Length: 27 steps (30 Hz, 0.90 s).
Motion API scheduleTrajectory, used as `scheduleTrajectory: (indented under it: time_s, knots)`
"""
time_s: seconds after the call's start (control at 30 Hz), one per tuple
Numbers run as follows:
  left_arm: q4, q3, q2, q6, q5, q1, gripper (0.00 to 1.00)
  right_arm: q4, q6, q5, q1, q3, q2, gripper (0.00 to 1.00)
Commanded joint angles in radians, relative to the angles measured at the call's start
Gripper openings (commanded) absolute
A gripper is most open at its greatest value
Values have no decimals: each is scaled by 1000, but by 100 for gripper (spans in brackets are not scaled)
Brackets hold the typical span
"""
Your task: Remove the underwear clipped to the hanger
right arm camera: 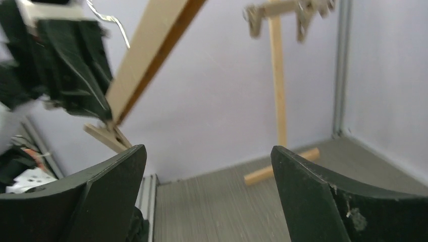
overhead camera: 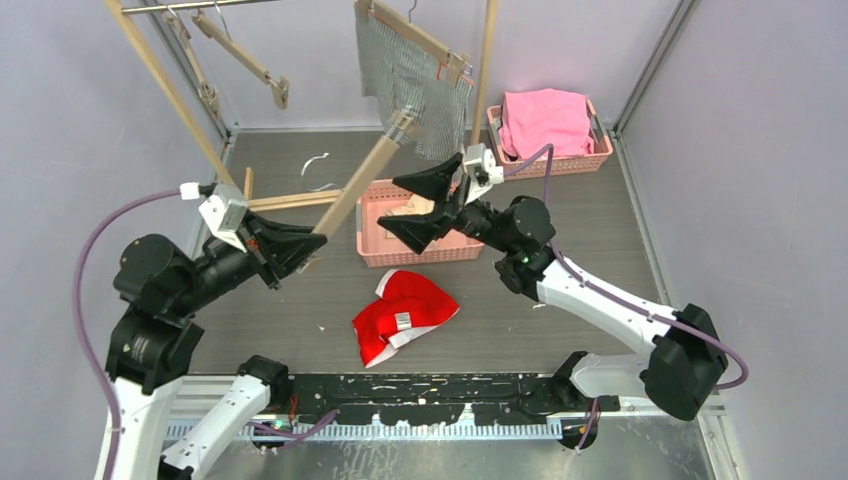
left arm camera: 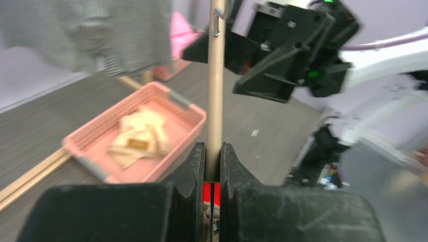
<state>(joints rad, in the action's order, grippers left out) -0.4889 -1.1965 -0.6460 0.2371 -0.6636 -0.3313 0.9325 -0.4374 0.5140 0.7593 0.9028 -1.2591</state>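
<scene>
My left gripper [overhead camera: 308,244] is shut on the low end of a wooden hanger bar [overhead camera: 360,180], which slants up to a clip [overhead camera: 403,124] at the lower edge of the grey-and-white striped briefs [overhead camera: 410,75]. In the left wrist view the bar [left arm camera: 216,91] stands between my shut jaws [left arm camera: 215,161]. The striped briefs hang from another wooden hanger [overhead camera: 415,35] at the back. The red briefs [overhead camera: 405,315] lie on the table. The peach briefs [left arm camera: 136,138] lie in the pink basket [left arm camera: 166,96]. My right gripper [overhead camera: 430,205] is wide open and empty over that basket [overhead camera: 375,250]; its jaws [right arm camera: 209,166] hold nothing.
A second pink basket [overhead camera: 600,155] at the back right holds a bright pink cloth [overhead camera: 545,120]. Empty clip hangers [overhead camera: 240,50] hang from the wooden rack [overhead camera: 165,85] at the back left. A white scrap [overhead camera: 318,160] lies on the floor.
</scene>
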Motion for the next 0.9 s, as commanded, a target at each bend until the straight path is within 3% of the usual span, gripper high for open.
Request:
scheduleTrajectory:
  time_s: [0.0,0.13,0.23,0.43,0.87]
  knots:
    - [-292,-107,37,-172,381,1,0,-391,270,-246,104,-34,101,100]
    - [-412,-155,36,-213,607,1,0,-634,411,-604,292,-57,108,100]
    - [-457,-170,5,-211,685,1,0,-704,374,-718,383,-103,76,100]
    - [-491,-183,-63,-179,741,2,0,-642,230,-775,453,-232,-8,100]
    - [-405,-161,-65,-202,650,1,0,-556,220,-775,511,-190,-251,100]
